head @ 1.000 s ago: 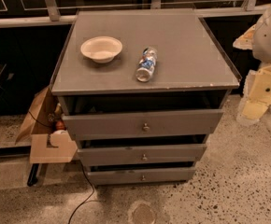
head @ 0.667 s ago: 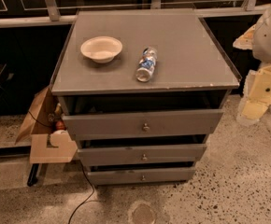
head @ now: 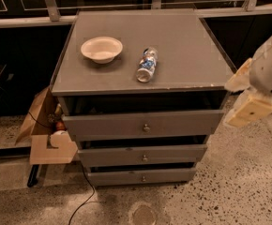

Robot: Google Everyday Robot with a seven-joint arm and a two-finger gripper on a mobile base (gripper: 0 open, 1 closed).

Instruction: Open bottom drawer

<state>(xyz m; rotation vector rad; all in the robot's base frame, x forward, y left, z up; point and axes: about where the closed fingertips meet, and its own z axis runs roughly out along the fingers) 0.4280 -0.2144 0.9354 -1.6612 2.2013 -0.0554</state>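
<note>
The grey cabinet (head: 140, 64) has three drawers. The bottom drawer (head: 122, 177) is the lowest and slimmest front, just above the floor, with a small round metal knob (head: 143, 178). A dark gap shows above it. The middle drawer (head: 173, 154) and the top drawer (head: 183, 123) lie above it, each with a knob. My gripper (head: 245, 96), cream-coloured on a white arm, hangs in the air to the right of the cabinet, level with the top drawer. It is apart from the cabinet and well above and to the right of the bottom drawer's knob.
A white bowl (head: 102, 48) and a plastic bottle (head: 147, 64) lying on its side are on the cabinet top. A cardboard box (head: 49, 135) with items stands against the cabinet's left side. A black cable (head: 86, 196) runs over the speckled floor in front.
My gripper and arm have moved down and slightly left, closer to the cabinet's right side. The drawers, bowl and bottle have not moved.
</note>
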